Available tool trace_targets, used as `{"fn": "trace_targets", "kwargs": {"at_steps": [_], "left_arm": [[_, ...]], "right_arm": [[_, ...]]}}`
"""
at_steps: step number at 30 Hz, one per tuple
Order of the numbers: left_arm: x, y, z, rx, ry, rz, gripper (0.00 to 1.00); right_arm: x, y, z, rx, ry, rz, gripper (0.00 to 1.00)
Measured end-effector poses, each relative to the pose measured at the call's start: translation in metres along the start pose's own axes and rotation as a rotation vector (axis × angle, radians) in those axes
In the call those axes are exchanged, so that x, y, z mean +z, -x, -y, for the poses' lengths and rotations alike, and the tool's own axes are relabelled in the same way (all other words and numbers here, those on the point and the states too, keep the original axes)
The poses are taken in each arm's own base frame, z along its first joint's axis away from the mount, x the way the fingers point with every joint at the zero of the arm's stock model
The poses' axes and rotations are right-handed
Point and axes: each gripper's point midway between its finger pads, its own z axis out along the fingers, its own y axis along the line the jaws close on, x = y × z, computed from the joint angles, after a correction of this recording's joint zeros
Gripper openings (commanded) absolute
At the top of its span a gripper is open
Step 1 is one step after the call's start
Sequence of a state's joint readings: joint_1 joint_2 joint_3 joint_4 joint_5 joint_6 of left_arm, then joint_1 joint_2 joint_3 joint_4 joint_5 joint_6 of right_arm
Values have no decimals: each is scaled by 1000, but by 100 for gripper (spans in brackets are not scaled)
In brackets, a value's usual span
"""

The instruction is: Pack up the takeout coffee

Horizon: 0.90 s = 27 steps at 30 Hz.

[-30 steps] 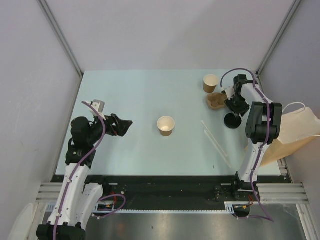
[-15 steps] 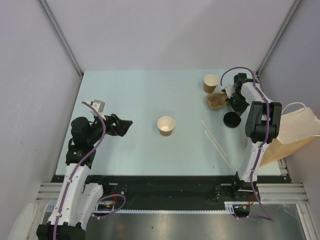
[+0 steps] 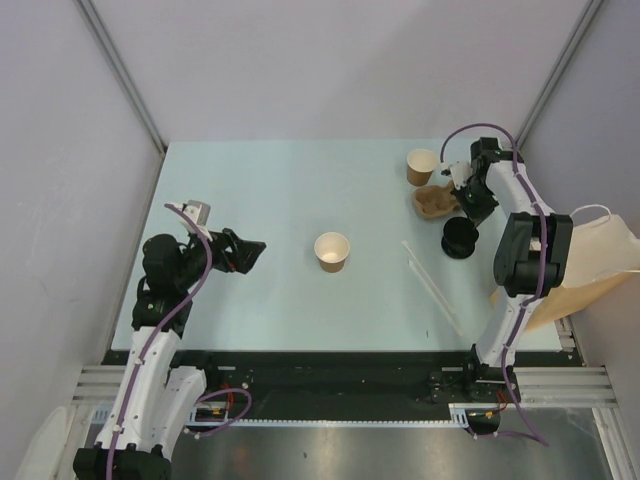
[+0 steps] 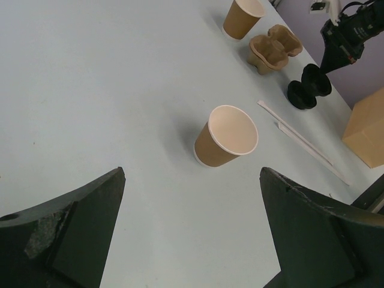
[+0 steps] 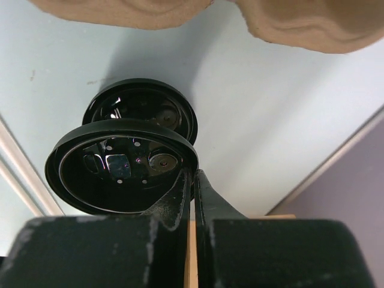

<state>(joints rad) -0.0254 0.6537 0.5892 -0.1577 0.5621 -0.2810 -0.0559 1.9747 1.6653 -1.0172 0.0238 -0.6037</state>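
Nearest, left end effector spread wide over the table, gripping nothing. Mid-table, a lidless paper cup, upright. Farther right, right end effector pinched shut on the rim of a black lid – tilted just above a second lid lying flat. Beyond, cardboard carrier, then another open cup – upright, just beside it.

A pale mint bench spreads flat beneath the right end effector and the left end effector, evenly lit, with only soft shadows. Beyond the right one rises a plain grey-white back wall, and a matching right wall stands close beside it. The left wall stands outward of the left one. Slanting metal posts mark the far corners. Behind both, a dark rail edges the bench, then a brushed metal sheet.
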Motion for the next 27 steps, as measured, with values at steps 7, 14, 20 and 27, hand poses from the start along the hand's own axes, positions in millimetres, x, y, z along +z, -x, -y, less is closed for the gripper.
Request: {"fn": "trace_targets", "kwargs": {"at_steps": [7, 14, 20, 27], "left_arm": [[-1, 0, 5, 10, -27, 2, 99], [-7, 16, 23, 93, -102, -8, 99], [-21, 47, 49, 245, -193, 70, 100], [-26, 68, 75, 606, -294, 128, 96]], "right_arm": [[-33, 23, -15, -37, 25, 87, 0], [-116, 84, -98, -148, 357, 376, 0], [-186, 106, -188, -267, 741, 573, 0], [-180, 55, -268, -185, 1167, 430, 0]]}}
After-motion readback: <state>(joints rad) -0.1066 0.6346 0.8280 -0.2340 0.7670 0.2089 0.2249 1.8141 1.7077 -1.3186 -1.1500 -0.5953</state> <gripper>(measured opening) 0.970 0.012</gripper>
